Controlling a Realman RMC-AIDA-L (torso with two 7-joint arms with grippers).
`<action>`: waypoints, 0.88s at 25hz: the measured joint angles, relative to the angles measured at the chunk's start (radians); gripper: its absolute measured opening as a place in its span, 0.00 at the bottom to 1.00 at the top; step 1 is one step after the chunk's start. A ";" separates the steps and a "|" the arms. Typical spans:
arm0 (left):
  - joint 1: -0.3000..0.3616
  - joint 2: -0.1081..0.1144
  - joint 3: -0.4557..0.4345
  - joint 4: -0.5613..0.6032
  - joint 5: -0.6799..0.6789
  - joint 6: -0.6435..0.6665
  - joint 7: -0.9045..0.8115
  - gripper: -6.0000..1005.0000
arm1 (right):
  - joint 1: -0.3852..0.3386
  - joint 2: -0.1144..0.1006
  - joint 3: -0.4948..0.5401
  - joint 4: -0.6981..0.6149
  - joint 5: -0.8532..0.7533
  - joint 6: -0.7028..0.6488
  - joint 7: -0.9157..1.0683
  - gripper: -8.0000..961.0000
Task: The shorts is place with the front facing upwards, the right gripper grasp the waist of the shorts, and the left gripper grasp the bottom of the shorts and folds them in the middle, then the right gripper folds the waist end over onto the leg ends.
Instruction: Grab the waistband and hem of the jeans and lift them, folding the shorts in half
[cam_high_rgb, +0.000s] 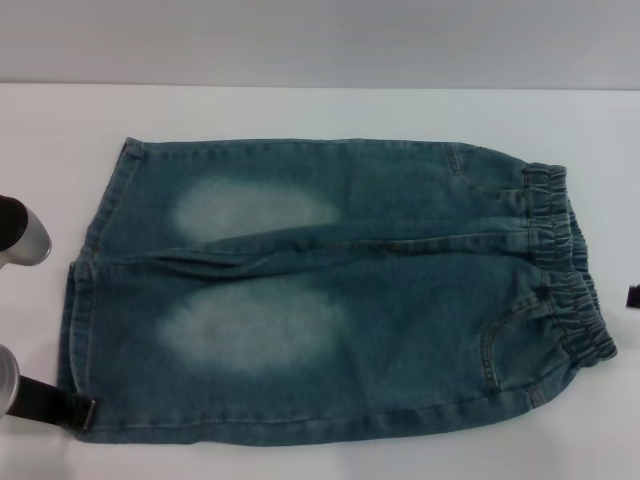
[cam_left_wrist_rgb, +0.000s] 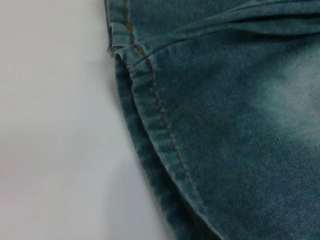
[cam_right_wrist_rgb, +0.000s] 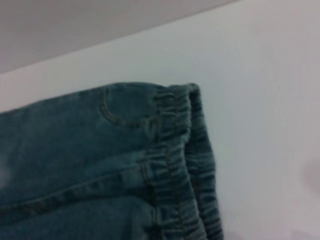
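Note:
The blue denim shorts lie flat on the white table, front up, with two pale oval patches. The waist of the shorts, a gathered elastic band, is on the right and shows in the right wrist view. The bottom of the shorts, two straight hems, is on the left; one hem with orange stitching shows in the left wrist view. My left gripper reaches in from the left edge, its black tip at the near hem corner. Only a black sliver of my right gripper shows, just beyond the waistband.
The white table runs back to a grey wall. A silver part of the left arm hangs at the left edge beside the far leg hem.

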 joint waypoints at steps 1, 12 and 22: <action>0.000 0.000 0.000 0.000 0.000 0.000 0.000 0.04 | 0.004 0.000 0.000 -0.016 -0.001 -0.002 0.000 0.70; -0.007 0.000 -0.001 0.000 -0.002 -0.003 0.008 0.04 | 0.046 0.001 -0.044 -0.163 -0.001 -0.082 -0.002 0.68; -0.017 0.000 0.002 -0.001 -0.002 -0.009 0.008 0.04 | 0.059 0.001 -0.064 -0.210 0.001 -0.103 -0.006 0.67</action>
